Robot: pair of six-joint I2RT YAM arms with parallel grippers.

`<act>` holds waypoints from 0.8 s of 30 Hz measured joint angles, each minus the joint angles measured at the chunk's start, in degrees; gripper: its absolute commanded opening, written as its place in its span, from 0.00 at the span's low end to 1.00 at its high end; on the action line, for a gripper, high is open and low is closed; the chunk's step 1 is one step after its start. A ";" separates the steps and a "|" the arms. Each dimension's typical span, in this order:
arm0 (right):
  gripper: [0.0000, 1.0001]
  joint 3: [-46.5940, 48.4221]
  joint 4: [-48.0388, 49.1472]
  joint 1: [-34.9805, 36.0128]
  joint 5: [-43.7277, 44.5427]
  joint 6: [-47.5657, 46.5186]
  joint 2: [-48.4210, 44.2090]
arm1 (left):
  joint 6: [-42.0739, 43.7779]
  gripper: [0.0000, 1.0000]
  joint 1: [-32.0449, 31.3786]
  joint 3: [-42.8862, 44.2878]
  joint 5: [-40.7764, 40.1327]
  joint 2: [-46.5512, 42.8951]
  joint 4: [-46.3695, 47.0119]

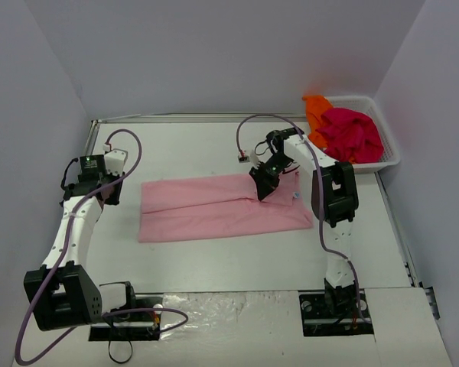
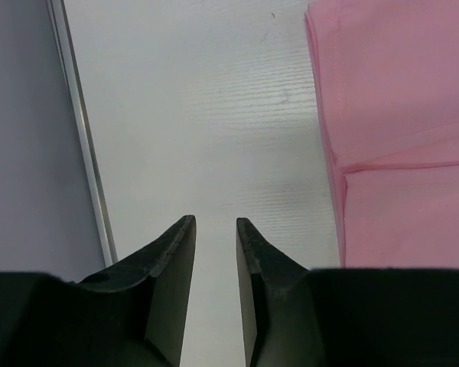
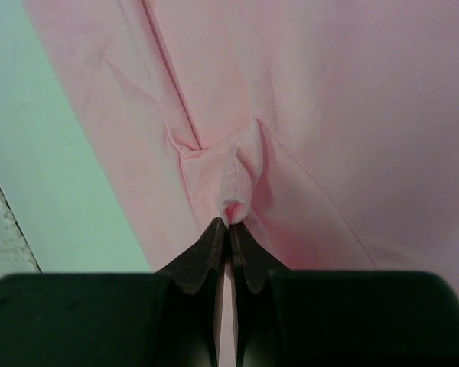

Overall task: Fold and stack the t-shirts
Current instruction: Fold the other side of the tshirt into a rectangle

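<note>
The light pink t-shirt lies on the table as a long band, folded lengthwise. My right gripper is over its right part, shut on a pinched ridge of pink cloth right at the fingertips. My left gripper hovers over bare table just left of the shirt's left edge. Its fingers stand apart with nothing between them. A magenta-red t-shirt and an orange one lie crumpled in the basket.
The white mesh basket sits at the back right corner. A metal rail runs along the table's left edge by the wall. The right arm's wrist camera sits above the shirt.
</note>
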 measured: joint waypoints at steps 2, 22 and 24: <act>0.03 -0.85 0.07 0.13 0.00 -0.24 -0.26 | 0.00 0.28 0.00 0.00 0.04 0.00 0.00; 0.29 -3.72 1.31 3.56 -0.70 -0.48 0.57 | 0.09 0.40 0.00 -0.09 0.63 -0.37 -0.02; 0.29 -3.72 1.36 3.76 -0.70 -0.42 0.57 | 0.09 0.40 0.00 -0.11 0.85 -0.44 -0.02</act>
